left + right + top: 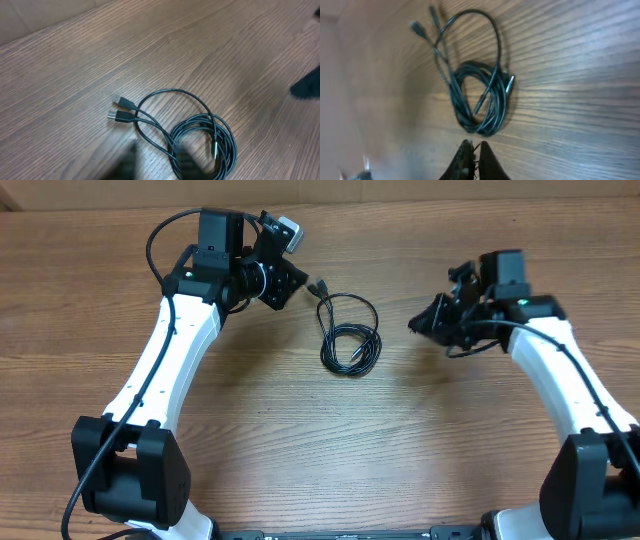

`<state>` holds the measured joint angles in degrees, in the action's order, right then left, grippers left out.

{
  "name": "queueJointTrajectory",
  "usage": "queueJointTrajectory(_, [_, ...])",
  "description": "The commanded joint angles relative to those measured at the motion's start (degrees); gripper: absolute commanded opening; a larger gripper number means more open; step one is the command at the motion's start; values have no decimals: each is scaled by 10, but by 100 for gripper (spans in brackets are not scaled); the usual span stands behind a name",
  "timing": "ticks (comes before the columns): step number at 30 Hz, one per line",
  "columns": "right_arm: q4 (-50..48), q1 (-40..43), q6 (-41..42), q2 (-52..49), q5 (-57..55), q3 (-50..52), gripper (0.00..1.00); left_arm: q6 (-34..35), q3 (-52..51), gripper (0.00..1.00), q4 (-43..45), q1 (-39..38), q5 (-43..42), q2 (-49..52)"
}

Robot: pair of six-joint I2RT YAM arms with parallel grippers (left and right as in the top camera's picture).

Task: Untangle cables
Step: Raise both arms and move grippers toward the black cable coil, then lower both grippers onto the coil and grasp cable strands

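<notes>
Starting the untangling, I see left pincer (296, 280) slightly open and right pincer (475, 157) pressed together, empty, flanking the coiled cables (350, 340); next I'd spread one and pinch a plug (121, 100).

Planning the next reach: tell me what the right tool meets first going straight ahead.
Probably the coiled cables, just ahead of the shut right tool; it is well above the table.

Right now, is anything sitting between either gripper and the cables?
Nothing visible. Only bare table lies between the left gripper and the cables, and between the right gripper and them on the other side.
</notes>
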<state>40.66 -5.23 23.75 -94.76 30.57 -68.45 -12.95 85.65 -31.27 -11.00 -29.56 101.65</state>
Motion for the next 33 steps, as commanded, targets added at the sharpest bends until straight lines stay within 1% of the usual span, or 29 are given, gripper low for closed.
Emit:
queueJointTrajectory(1, [-39, -30, 91, 4, -56, 35, 4, 62, 13, 4, 3, -1, 6, 26])
queueJointTrajectory(3, [-73, -46, 134, 4, -72, 61, 4, 70, 13, 4, 3, -7, 11, 41])
queueJointTrajectory(7, [-120, -74, 203, 4, -126, 113, 4, 79, 13, 10, 0, -24, 39, 70])
queueJointTrajectory(8, [-136, -82, 220, 4, -143, 129, 5, 79, 13, 12, 0, -29, 45, 77])
queueJointTrajectory(10, [-186, -98, 247, 4, -162, 162, 12, 79, 13, 15, 2, -41, 63, 86])
queueJointTrajectory(12, [-249, -115, 249, 4, -164, 195, 15, 79, 13, 13, 4, -53, 88, 95])
queueJointTrajectory(14, [-306, -129, 254, 4, -164, 221, 16, 79, 13, 14, 4, -62, 101, 105])
queueJointTrajectory(15, [-327, -133, 260, 4, -165, 229, 18, 79, 13, 17, 4, -66, 101, 109])
queueJointTrajectory(16, [-349, -139, 260, 4, -165, 237, 18, 80, 13, 23, 4, -71, 101, 116])
queueJointTrajectory(17, [-364, -142, 260, 4, -165, 242, 18, 84, 13, 26, 4, -75, 101, 121])
queueJointTrajectory(20, [-375, -147, 260, 3, -185, 248, 18, 103, 13, 28, -1, -86, 101, 138])
queueJointTrajectory(21, [-374, -148, 260, 2, -195, 250, 18, 110, 13, 31, -2, -90, 101, 143])
queueJointTrajectory(23, [-374, -148, 260, -1, -206, 254, 18, 118, 13, 29, -5, -99, 100, 150])
queueJointTrajectory(24, [-374, -148, 260, -5, -207, 255, 18, 117, 13, 27, -7, -104, 100, 150])
queueJointTrajectory(25, [-375, -148, 260, -10, -206, 255, 18, 111, 13, 27, -7, -109, 100, 150])
queueJointTrajectory(27, [-379, -148, 275, -26, -205, 255, 17, 78, 13, 37, -11, -120, 100, 149])
queueJointTrajectory(28, [-383, -148, 286, -35, -205, 255, 17, 47, 14, 40, -16, -126, 101, 149])
queueJointTrajectory(30, [-402, -148, 303, -56, -199, 255, 17, -19, 14, 51, -28, -136, 103, 149])
queueJointTrajectory(31, [-416, -148, 303, -65, -188, 255, 17, -59, 14, 58, -37, -140, 103, 149])
queueJointTrajectory(33, [-451, -148, 302, -81, -147, 255, 21, -136, 15, 69, -58, -145, 109, 149])
